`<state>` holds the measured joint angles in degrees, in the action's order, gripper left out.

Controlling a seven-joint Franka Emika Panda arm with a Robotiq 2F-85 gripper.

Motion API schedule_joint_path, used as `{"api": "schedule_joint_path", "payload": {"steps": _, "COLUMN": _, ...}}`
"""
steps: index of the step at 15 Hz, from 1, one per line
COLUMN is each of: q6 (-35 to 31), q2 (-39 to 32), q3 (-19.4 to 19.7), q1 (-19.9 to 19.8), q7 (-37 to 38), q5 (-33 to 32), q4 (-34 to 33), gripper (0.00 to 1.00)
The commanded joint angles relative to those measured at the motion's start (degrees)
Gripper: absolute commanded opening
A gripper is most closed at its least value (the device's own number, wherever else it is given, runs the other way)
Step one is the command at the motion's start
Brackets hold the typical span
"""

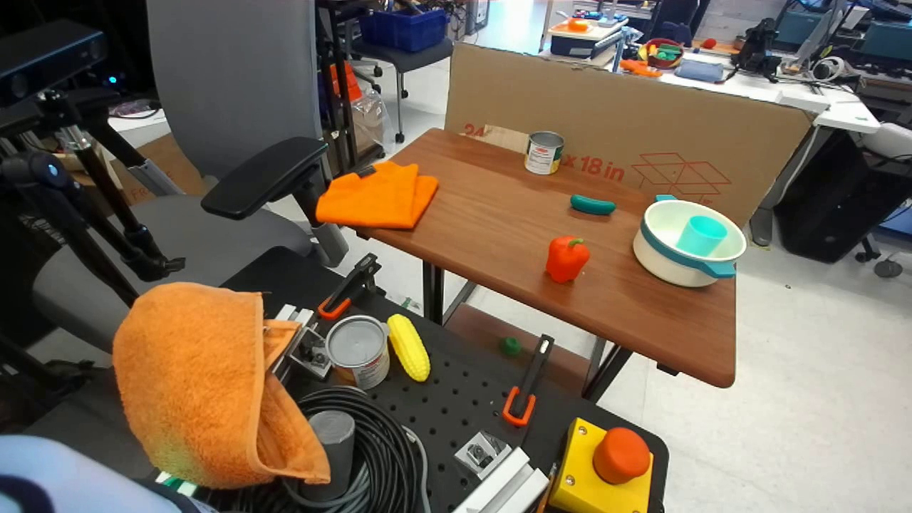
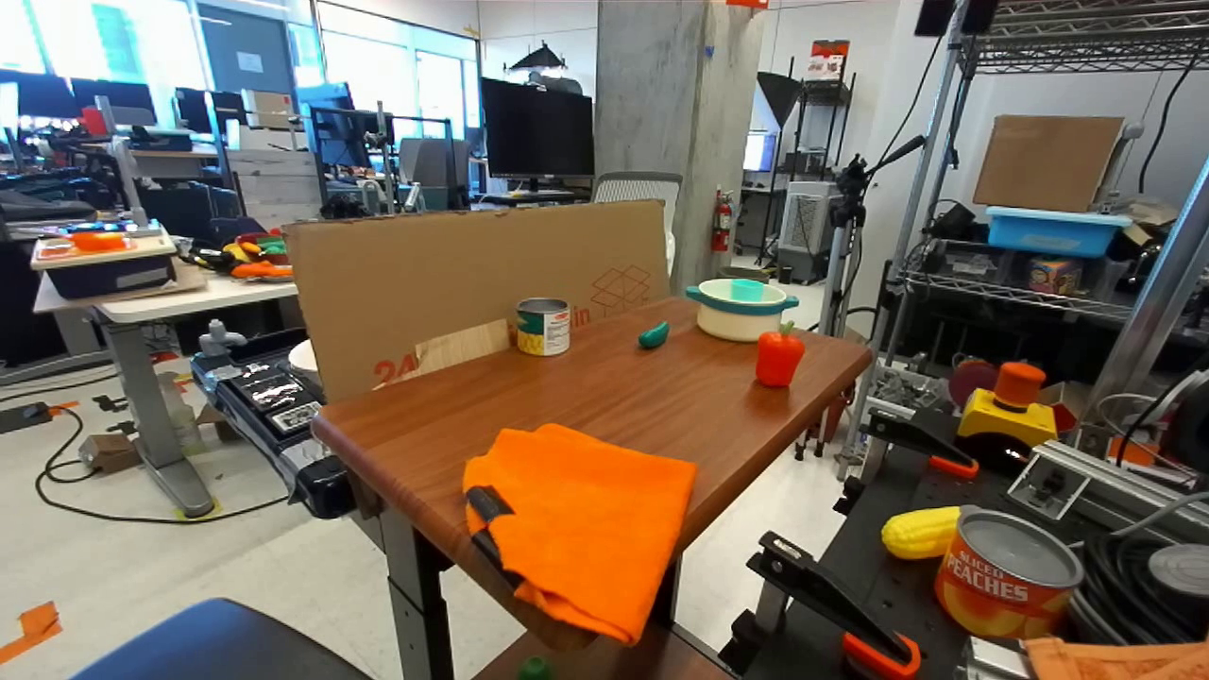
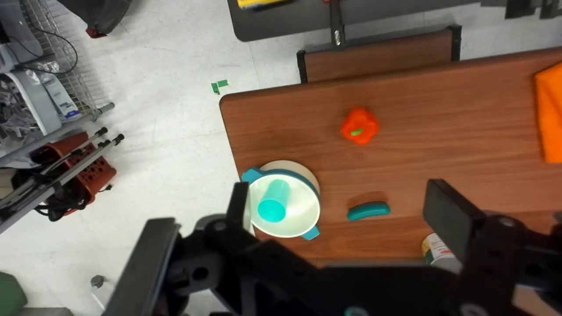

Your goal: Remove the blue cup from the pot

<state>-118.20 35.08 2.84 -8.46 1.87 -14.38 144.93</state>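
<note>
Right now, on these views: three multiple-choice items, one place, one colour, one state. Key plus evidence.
1. Where is the blue cup?
A) on the floor
B) on the chair
C) in the pot

2. What colour is the cloth on the table?
A) orange
B) grey
C) white

3. How does the gripper stand?
A) shut on the blue cup
B) open
C) shut, holding nothing

1 C: all three views show it within the pot's rim.
2 A: both exterior views show it orange.
3 B: the wrist view shows the fingers spread wide apart.
</note>
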Motion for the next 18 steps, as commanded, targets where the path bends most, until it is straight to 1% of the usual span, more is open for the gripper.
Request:
{"api": "schedule_joint_path", "payload": {"steps": 1, "q6": -8.58, "q2": -12.89, "q3": 2.41, "q1": -2.54, "q7": 1.02, "q5": -1.90, "q4": -5.91, "gripper": 1.00}}
{"api": "schedule_joint_path", "payload": {"steps": 4, "q6": -13.01, "q2": -22.07, "q3": 4.57, "q1": -3.34, "q7": -0.25, "q5": -0.31, "q4": -10.58, "gripper": 1.00}}
{"api": "schedule_joint_path", "payload": {"steps": 7, "q6": -14.39, "q2": -30.43, "q3": 6.39, "q1": -3.04, "q7": -1.78, "q5": 1.99, "q4": -15.86, "gripper": 1.00}}
{"api": "schedule_joint_path", "payload": {"steps": 11, "q6": -13.25, "q2": -41.39, "q3": 7.21, "q1": -3.02, "q7": -2.91, "q5": 5.67, "q4": -24.28, "gripper": 1.00}}
{"api": "schedule_joint_path", "payload": {"steps": 14, "q6": -12.13, "q2": -49.25, "q3": 6.92, "q1": -3.43, "q7": -6.07, "q5": 8.00, "q4": -30.70, "gripper": 1.00}}
{"api": "schedule_joint_path", "payload": {"steps": 18, "q6": -9.95, "q2": -58.41, "q3": 6.58, "q1": -4.07, "q7": -7.75, "q5": 8.83, "q4": -38.96, "gripper": 1.00}}
